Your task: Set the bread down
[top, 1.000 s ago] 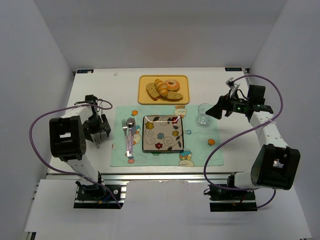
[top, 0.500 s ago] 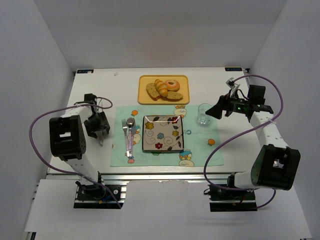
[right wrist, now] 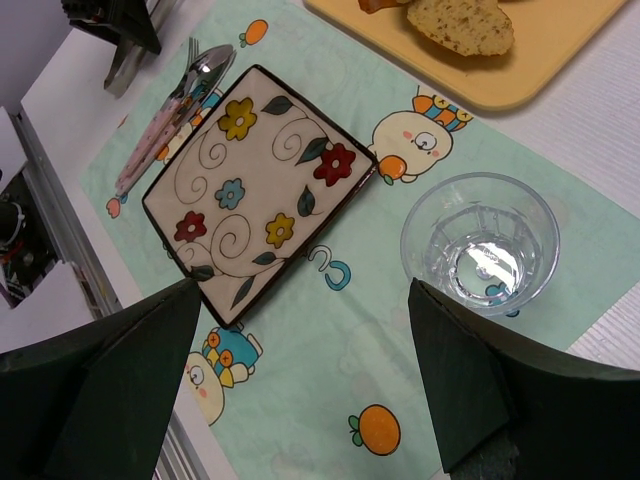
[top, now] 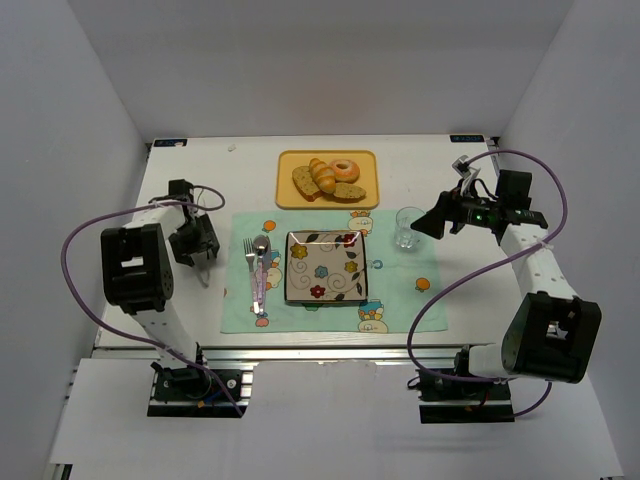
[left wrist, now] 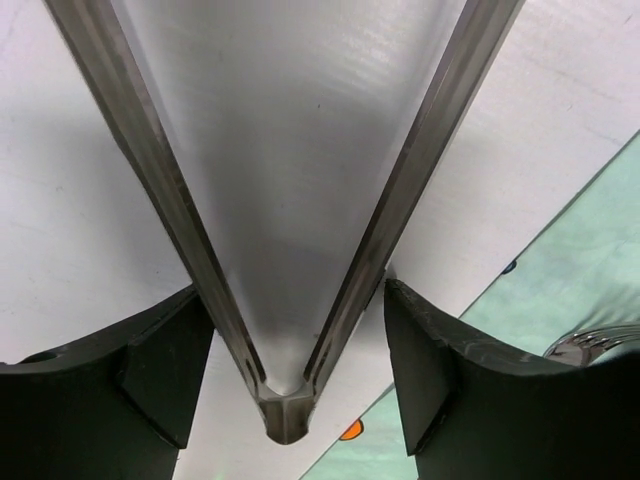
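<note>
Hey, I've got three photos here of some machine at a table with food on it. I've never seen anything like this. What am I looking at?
It's two robot arms bolted at the near edge of a table. The wide picture looks down from above and behind them. The other two come from a camera on each wrist. On the table lie a green placemat with a flowered plate, a fork and spoon, and a glass. Behind it, a yellow tray holds a croissant, bread slices and a donut. The left claw appears to grip metal tongs, the shiny V in its wrist picture. The right claw is open and empty, near the glass.
</note>
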You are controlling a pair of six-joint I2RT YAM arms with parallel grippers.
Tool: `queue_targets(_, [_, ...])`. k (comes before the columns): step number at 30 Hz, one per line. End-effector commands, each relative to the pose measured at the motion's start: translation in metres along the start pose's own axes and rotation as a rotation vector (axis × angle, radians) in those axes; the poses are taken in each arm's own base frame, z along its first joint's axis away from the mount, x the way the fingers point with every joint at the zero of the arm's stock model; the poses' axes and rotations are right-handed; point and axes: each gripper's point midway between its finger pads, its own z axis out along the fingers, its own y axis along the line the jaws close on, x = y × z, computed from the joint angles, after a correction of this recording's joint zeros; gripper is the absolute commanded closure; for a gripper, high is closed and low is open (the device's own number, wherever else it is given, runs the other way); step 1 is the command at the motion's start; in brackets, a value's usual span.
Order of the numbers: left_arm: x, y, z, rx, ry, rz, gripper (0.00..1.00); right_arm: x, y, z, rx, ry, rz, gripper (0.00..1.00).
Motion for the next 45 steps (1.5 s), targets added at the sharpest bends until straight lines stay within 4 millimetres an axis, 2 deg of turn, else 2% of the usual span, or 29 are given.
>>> queue_targets(1, [-0.003, 0.009, 0.029, -0.06, -0.01, 0.009, 0.24, -0.01, 0.011, -0.006, -0.022, -0.026, -0.032, 0.11])
queue_targets(5, [-0.005, 0.009, 0.03, -0.058, -0.016, 0.016, 0.33, -0.01, 0.013, -0.007, -0.023, -0.027, -0.036, 0.11])
queue_targets(6, [-0.006, 0.008, 0.029, -0.054, -0.018, 0.016, 0.38, -0.009, 0.013, -0.006, -0.023, -0.026, -0.034, 0.11])
queue_targets(8, [-0.007, 0.007, 0.028, -0.048, -0.026, 0.017, 0.43, -0.01, 0.014, -0.007, -0.024, -0.027, -0.039, 0.11])
queue_targets(10, [-0.006, 0.007, 0.028, -0.041, -0.029, 0.019, 0.51, -0.009, 0.014, -0.007, -0.025, -0.026, -0.038, 0.11])
queue_targets(11, [-0.005, 0.006, 0.027, -0.032, -0.031, 0.021, 0.6, -0.009, 0.015, -0.007, -0.026, -0.027, -0.038, 0.11])
queue_targets(12, [-0.004, 0.006, 0.026, -0.03, -0.032, 0.02, 0.6, -0.009, 0.015, -0.007, -0.026, -0.027, -0.038, 0.11])
queue_targets(13, [-0.004, 0.005, 0.025, -0.026, -0.037, 0.02, 0.68, -0.009, 0.015, -0.007, -0.026, -0.027, -0.04, 0.11])
queue_targets(14, [-0.005, 0.005, 0.023, -0.021, -0.044, 0.019, 0.72, -0.009, 0.016, -0.008, -0.027, -0.029, -0.041, 0.11])
queue_targets(15, [-0.006, 0.003, 0.018, -0.005, -0.057, 0.018, 0.77, -0.008, 0.015, -0.008, -0.026, -0.028, -0.039, 0.11])
queue_targets(16, [-0.008, 0.001, 0.014, 0.007, -0.071, 0.017, 0.87, -0.008, 0.016, -0.008, -0.028, -0.029, -0.039, 0.11])
queue_targets(17, [-0.011, -0.001, 0.008, 0.019, -0.089, 0.016, 0.91, -0.008, 0.016, -0.008, -0.027, -0.03, -0.042, 0.11])
queue_targets(20, [-0.026, -0.014, -0.026, 0.111, -0.187, 0.003, 1.0, -0.007, 0.017, -0.009, -0.026, -0.03, -0.046, 0.11])
queue_targets(21, [-0.032, -0.02, -0.036, 0.144, -0.217, 0.001, 1.0, -0.007, 0.018, -0.009, -0.027, -0.03, -0.046, 0.11])
queue_targets(22, [-0.037, -0.033, -0.06, 0.234, -0.264, 0.008, 1.0, -0.006, 0.018, -0.009, -0.027, -0.03, -0.045, 0.11])
queue_targets(24, [-0.041, -0.042, -0.084, 0.299, -0.307, 0.013, 0.98, -0.005, 0.018, -0.008, -0.032, -0.031, -0.044, 0.11])
queue_targets(25, [-0.044, -0.045, -0.104, 0.334, -0.349, 0.012, 0.95, -0.005, 0.018, -0.008, -0.033, -0.031, -0.042, 0.11])
queue_targets(26, [-0.045, -0.051, -0.116, 0.375, -0.363, 0.02, 0.88, -0.005, 0.019, -0.008, -0.037, -0.032, -0.042, 0.11])
queue_targets(28, [-0.042, -0.055, -0.132, 0.413, -0.376, 0.008, 0.81, -0.005, 0.019, -0.008, -0.042, -0.034, -0.04, 0.11])
queue_targets(29, [-0.04, -0.06, -0.147, 0.452, -0.4, 0.01, 0.76, -0.006, 0.019, -0.008, -0.044, -0.035, -0.042, 0.11])
queue_targets(30, [-0.039, -0.061, -0.154, 0.471, -0.412, 0.005, 0.69, -0.006, 0.019, -0.008, -0.045, -0.034, -0.04, 0.11])
queue_targets(32, [-0.039, -0.065, -0.174, 0.516, -0.452, -0.007, 0.63, -0.006, 0.019, -0.007, -0.05, -0.034, -0.039, 0.11])
queue_targets(35, [-0.041, -0.073, -0.2, 0.583, -0.49, -0.002, 0.56, -0.007, 0.019, -0.006, -0.061, -0.034, -0.032, 0.11])
queue_targets(40, [-0.04, -0.083, -0.225, 0.661, -0.49, 0.008, 0.49, -0.008, 0.02, -0.005, -0.075, -0.035, -0.025, 0.11])
queue_targets(45, [-0.039, -0.091, -0.244, 0.725, -0.497, 0.011, 0.5, -0.006, 0.022, -0.005, -0.082, -0.035, -0.017, 0.11])
